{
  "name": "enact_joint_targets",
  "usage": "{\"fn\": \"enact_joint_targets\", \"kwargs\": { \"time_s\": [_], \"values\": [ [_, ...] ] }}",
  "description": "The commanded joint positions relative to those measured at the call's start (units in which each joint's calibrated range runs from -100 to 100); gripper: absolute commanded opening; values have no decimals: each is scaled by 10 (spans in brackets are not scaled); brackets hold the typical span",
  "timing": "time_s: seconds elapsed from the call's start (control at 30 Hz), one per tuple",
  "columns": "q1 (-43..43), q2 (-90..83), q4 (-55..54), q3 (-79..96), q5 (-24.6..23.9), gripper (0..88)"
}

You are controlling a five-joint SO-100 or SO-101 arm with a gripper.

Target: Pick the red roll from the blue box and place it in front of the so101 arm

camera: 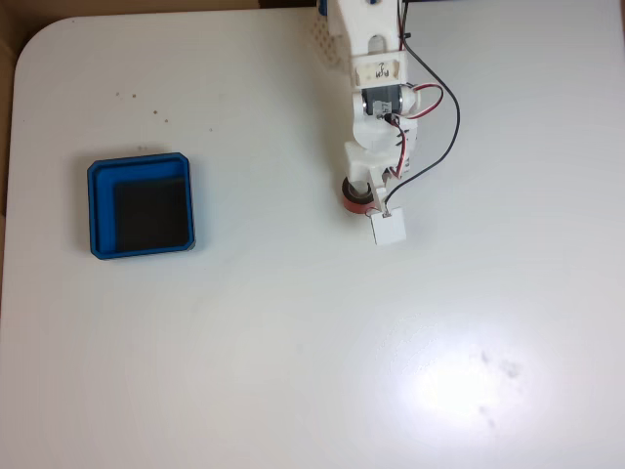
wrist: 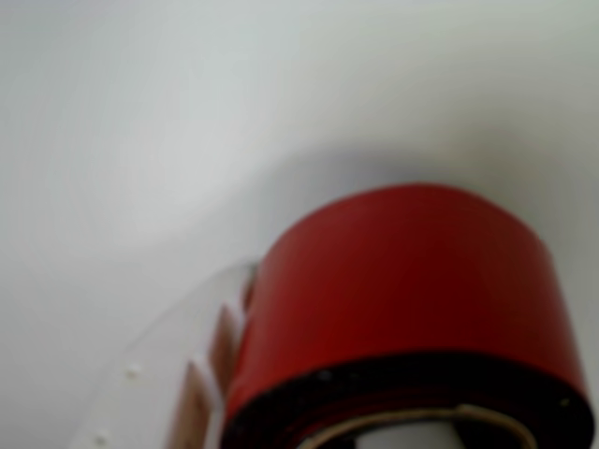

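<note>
Arm: the white jointed plastic so101 arm [camera: 376, 78] is reaching down from the white table's [camera: 293, 342] top edge.
Pincer: the pointed white gripper [camera: 369, 200] is clasping the small red tape roll [camera: 355, 199] [wrist: 402, 309] near the table's top-middle.
Box: the shallow bright-blue plastic tray [camera: 141, 207] is sitting near the left edge, well apart.

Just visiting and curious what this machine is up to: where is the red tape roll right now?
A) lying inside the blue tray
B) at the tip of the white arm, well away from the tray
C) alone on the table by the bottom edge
B: in the fixed view the red roll sits at the pincer of the arm, while the blue box shows only its black floor.
</note>
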Motion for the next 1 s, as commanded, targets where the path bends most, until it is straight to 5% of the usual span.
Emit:
{"fn": "enact_joint_targets", "kwargs": {
  "time_s": [0.0,0.97],
  "values": [
    [-19,-24,23,2,5,7],
    [-7,-29,62,-2,18,10]
  ]
}}
